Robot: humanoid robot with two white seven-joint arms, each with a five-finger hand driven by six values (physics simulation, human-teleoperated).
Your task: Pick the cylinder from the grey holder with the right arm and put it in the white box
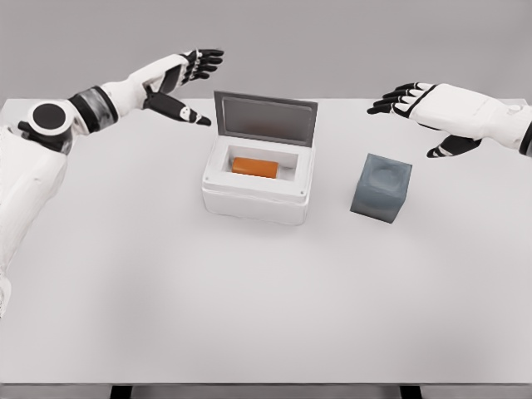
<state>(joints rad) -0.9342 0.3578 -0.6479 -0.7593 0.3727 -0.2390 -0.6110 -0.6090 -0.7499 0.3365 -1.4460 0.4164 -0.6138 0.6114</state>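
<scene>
Head view shows the task to be, by all appearance, essentially done: the orange cylinder (pixel 254 167) is seen lying on its side inside the white box (pixel 249 199), whose grey lid (pixel 266 119) stands raised at the back. The grey holder (pixel 381 188), set on the table (pixel 249 316) just to the right of the box and apart from it, is seen with only a shallow round hollow in its top and nothing in it. From this it is judged that the pick and the placing have been carried out, and that little is left beyond bringing the arm to rest; whether the lid is meant to be lowered cannot be told from the task sentence. The right hand (pixel 432 112) is held in the air above the far right part of the table, beyond and above the holder, well apart from both holder and box. Its dark fingers (pixel 397 98) are spread and extended toward the left, with the thumb hanging below; nothing is grasped and nothing is touched. The left hand (pixel 179 83) is raised at the upper left, beside the lid but clear of it, its fingers likewise loosely apart and empty.
</scene>
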